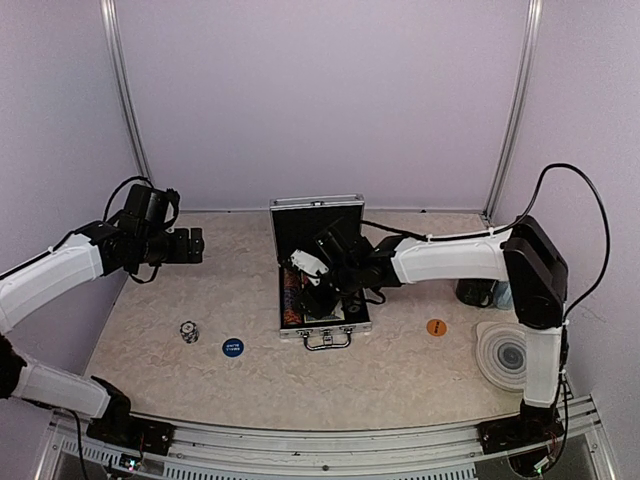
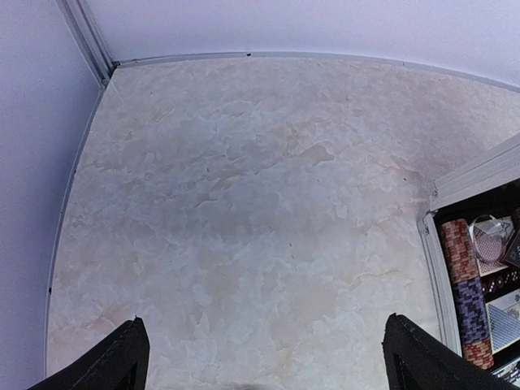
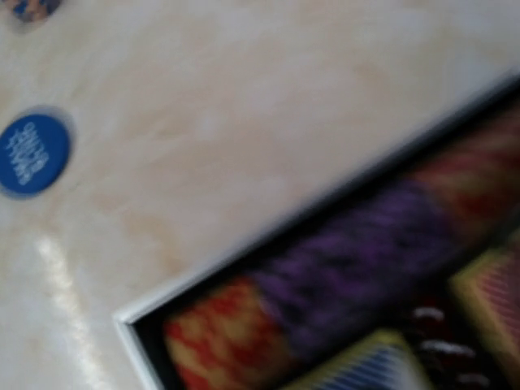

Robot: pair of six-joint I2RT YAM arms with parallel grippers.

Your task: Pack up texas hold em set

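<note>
The silver case [image 1: 313, 205] stands open at mid-table, lid up, black inside. A row of red and purple chips [image 3: 357, 268] lies along its left wall, next to striped card decks. The case rim [image 3: 244, 248] crosses the blurred right wrist view, where no fingers show. My right gripper [image 1: 311, 284] is low over the case's left half; its jaws are too small and dark to read. A blue round button [image 1: 232, 347] and an orange round button [image 1: 436, 327] lie on the table. My left gripper [image 1: 196, 245] hovers open over bare table, its fingertips [image 2: 122, 361] far apart.
A small black-and-white stack [image 1: 189, 331] sits left of the blue button. A grey ringed coaster [image 1: 503, 352] lies front right, with a dark mug [image 1: 474, 292] and a pale-blue mug [image 1: 503, 295] behind it. The case edge [image 2: 443, 268] shows at the right of the left wrist view.
</note>
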